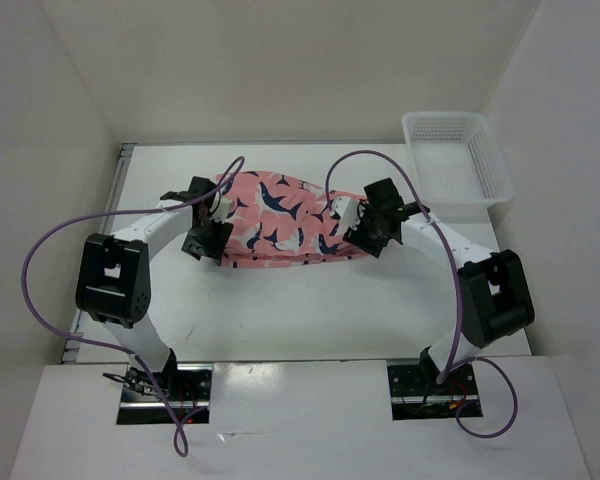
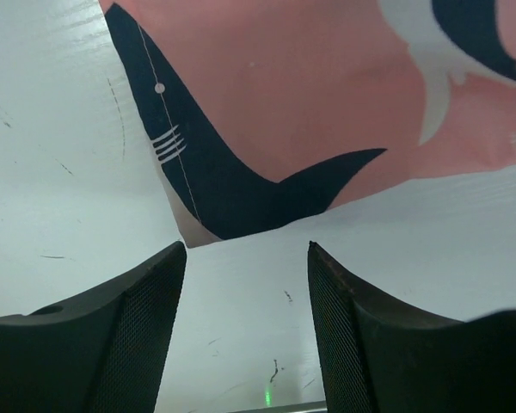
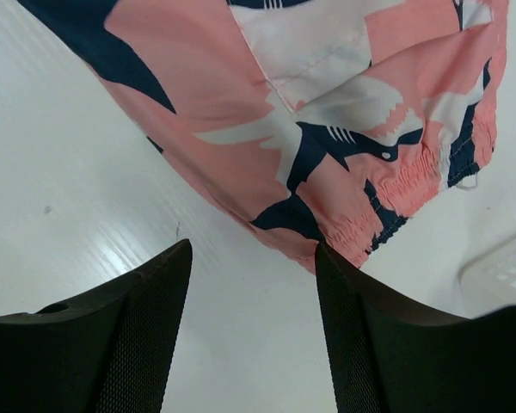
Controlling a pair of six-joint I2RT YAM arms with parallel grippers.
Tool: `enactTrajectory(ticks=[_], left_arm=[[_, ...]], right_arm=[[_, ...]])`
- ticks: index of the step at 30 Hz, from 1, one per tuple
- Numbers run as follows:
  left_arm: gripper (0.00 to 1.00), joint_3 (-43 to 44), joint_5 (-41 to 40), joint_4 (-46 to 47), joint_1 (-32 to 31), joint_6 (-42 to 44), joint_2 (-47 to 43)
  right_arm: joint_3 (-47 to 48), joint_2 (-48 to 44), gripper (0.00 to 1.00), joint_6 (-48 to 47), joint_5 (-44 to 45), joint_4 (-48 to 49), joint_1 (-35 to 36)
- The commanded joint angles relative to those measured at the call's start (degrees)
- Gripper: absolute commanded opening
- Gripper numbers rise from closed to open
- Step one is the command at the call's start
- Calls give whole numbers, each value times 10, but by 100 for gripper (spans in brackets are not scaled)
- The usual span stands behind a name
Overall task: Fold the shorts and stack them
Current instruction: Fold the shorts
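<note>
The coral-pink shorts [image 1: 278, 218] with navy-and-white sharks lie folded on the white table, between my two arms. My left gripper [image 1: 208, 228] sits at their left edge, open, with bare table between its fingers [image 2: 146, 327]; a corner of the shorts [image 2: 267, 155] lies just beyond the tips. At the right end my right gripper [image 1: 352, 228] is also open and holds nothing. In the right wrist view the shorts [image 3: 310, 129] with their gathered waistband lie just past the fingertips [image 3: 353, 327], touching neither.
A white mesh basket [image 1: 454, 160] stands at the back right of the table; its rim [image 3: 507, 271] shows in the right wrist view. White walls enclose the table [image 1: 310, 310] on three sides. Purple cables loop over both arms.
</note>
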Motion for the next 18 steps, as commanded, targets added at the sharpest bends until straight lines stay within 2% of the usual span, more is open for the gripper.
enactTrajectory(ticks=[1,3,8,11,12,15,16,18], left_arm=[[67,-18,-38,53,-8,2,-13],[67,-17,-56,80,-8,2,-5],[40,-13,-83,93,-8,2,9],[32,-21,-94,101,-8,2,23],[26,-27,-94,106,-8,2,30],[13,-27,-89,113,-13,2,44],[11,-27,-89,118,-13,2,44],[7,-13,-84,118,-13,2,59]], right_arm=[[-13,2,65,-47,33,27,4],[-13,19,65,-53,47,38,4],[-18,39,65,-65,70,76,4],[-24,53,62,-65,90,109,4],[-24,53,60,-65,102,117,4],[-30,60,49,-70,125,139,4],[-30,60,34,-75,125,139,4],[-23,60,18,-75,125,147,4]])
